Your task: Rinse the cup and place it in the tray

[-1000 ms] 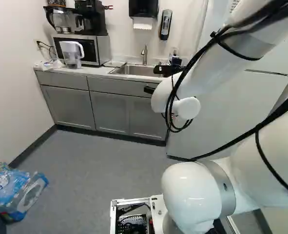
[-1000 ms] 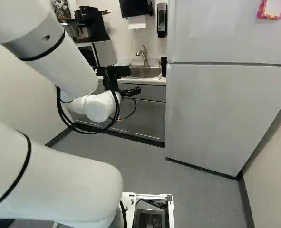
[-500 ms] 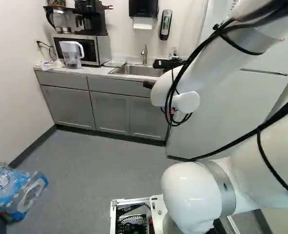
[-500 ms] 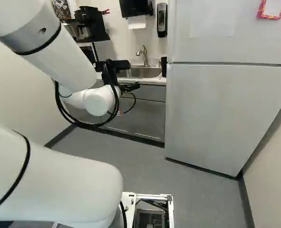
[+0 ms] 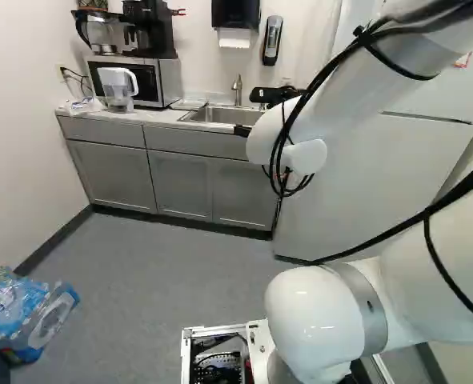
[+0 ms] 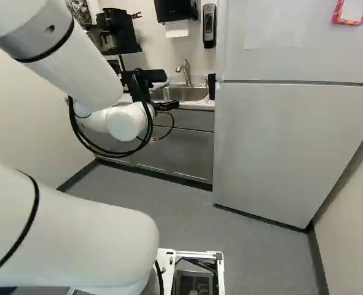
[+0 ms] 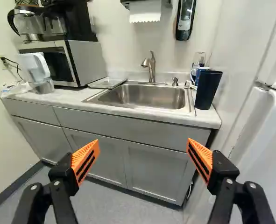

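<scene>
Gripper: the black gripper [image 6: 164,106] is held on the near side of the sink [image 7: 142,96], before the grey cabinets [image 7: 159,170]. It is released; its orange pads [image 7: 85,158] are parted widely, and the cabinet fronts are seen between them.
Cup: a dark, tall cup [image 7: 208,89] is stood upright on the tabletop [image 7: 63,96], just beside the sink, on the side of the refrigerator [image 6: 279,147].
Mug: a blue mug [image 7: 200,73] with a pale handle is partly hidden behind the cup, beside the sink's far corner.
Tray: a shallow tray [image 7: 107,82] is laid flat beside the sink, on the side away from the refrigerator.
Faucet: the metal faucet [image 7: 151,67] is mounted behind the sink, with its spout turned toward the basin.
Microwave: the microwave [image 7: 63,61] is set beyond the tray from the sink, with a coffee maker [image 7: 70,21] placed on top.
Pitcher: a clear pitcher [image 7: 36,72] with a white top is placed farther from the sink, before the microwave.
</scene>
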Available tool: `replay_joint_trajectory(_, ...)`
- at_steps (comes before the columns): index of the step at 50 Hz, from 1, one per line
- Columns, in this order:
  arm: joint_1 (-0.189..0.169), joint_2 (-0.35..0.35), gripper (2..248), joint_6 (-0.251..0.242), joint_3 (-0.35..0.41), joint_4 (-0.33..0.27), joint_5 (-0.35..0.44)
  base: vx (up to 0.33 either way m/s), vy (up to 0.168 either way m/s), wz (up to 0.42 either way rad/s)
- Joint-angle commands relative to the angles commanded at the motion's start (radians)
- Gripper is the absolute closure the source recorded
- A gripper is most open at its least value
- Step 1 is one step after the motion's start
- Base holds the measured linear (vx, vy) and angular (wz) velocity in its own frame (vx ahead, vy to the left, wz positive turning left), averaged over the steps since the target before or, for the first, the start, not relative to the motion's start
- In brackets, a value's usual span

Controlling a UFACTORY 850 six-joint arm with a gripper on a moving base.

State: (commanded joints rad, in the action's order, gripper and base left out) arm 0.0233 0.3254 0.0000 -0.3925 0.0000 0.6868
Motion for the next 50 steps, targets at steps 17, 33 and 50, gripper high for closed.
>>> replay_joint_trajectory(17, 0.006, 0.001, 3, 0.000, -0.037, 0.000, -0.023, 0.000, 0.000, 0.000)
replay_joint_trajectory(33, 0.009, -0.001, 3, 0.000, -0.074, 0.000, -0.044, 0.000, 0.000, 0.000)
replay_joint_trajectory(50, 0.008, -0.009, 3, 0.000, -0.117, 0.000, -0.084, 0.000, 0.000, 0.000)
